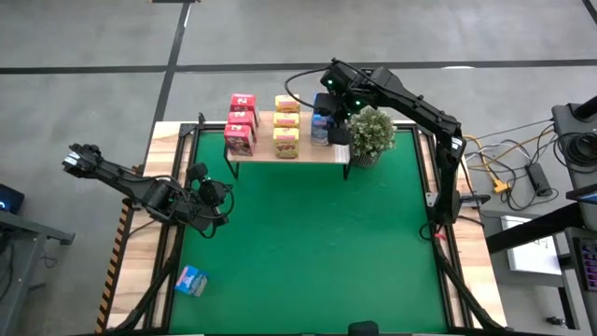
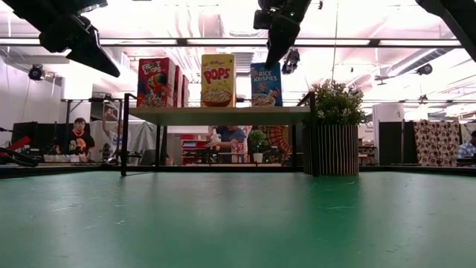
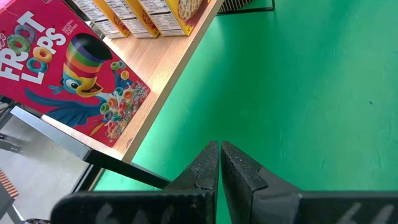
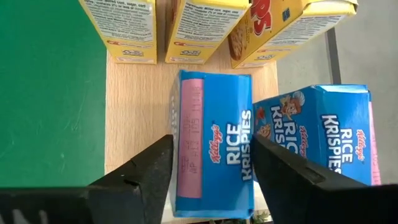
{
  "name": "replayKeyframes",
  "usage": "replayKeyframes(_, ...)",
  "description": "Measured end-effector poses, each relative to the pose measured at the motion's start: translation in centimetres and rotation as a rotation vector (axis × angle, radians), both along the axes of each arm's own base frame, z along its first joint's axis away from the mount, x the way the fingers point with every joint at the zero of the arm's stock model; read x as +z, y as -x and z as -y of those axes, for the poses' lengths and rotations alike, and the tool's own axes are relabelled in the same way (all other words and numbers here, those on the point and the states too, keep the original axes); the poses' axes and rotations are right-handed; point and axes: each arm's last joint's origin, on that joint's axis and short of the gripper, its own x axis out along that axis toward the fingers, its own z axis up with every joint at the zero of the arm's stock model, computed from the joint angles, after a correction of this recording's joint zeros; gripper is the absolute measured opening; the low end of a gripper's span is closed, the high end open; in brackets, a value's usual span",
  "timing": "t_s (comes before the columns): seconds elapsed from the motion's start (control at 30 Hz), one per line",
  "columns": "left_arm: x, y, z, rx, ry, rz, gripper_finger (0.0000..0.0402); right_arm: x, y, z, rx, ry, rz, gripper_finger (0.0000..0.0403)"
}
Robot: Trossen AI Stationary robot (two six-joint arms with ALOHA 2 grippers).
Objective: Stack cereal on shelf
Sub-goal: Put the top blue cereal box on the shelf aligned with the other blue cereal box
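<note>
The light-wood shelf (image 1: 308,152) stands at the far edge of the green table. On it stand three pink-red boxes (image 1: 241,126), three yellow boxes (image 1: 286,126) and two blue boxes (image 1: 321,126). A third blue box (image 1: 191,280) lies on the table near the left front corner. My right gripper (image 4: 211,142) is open above the shelf's right part. Its fingers point down on either side of the nearer blue box (image 4: 214,162), with the other blue box (image 4: 323,130) just behind. My left gripper (image 3: 220,158) is shut and hovers over the table's left side, in front of the shelf. My right gripper comes from above with one finger (image 4: 152,168) on the box's near side and the other (image 4: 280,168) on its far side. Whether either finger touches the box, I cannot tell. The box stands on the shelf board (image 4: 134,112).
A potted green plant (image 1: 371,133) stands on the table right of the shelf, close under my right arm. The green tabletop (image 1: 326,243) spreads out in front of the shelf. In the low view, people sit in the room behind the table.
</note>
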Motion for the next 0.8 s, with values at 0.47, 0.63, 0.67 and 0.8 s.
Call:
replayKeyframes(0.47,0.0,0.0,0.0,0.0,0.001,0.0,0.0,1.8,0.4,-0.6,-0.039,0.052,0.034,0.0249)
replayKeyframes(0.63,0.0,0.0,0.0,0.0,0.001,0.001,0.0,3.9,0.4,-2.7,-0.033,0.055,0.116,0.0237)
replayKeyframes(0.67,0.0,0.0,0.0,0.0,0.001,0.001,0.0,4.3,0.3,-3.2,-0.036,0.048,0.133,0.0234)
replayKeyframes(0.8,0.0,0.0,0.0,0.0,0.001,0.002,0.0,4.9,-0.2,-5.8,0.001,0.018,0.146,0.0213)
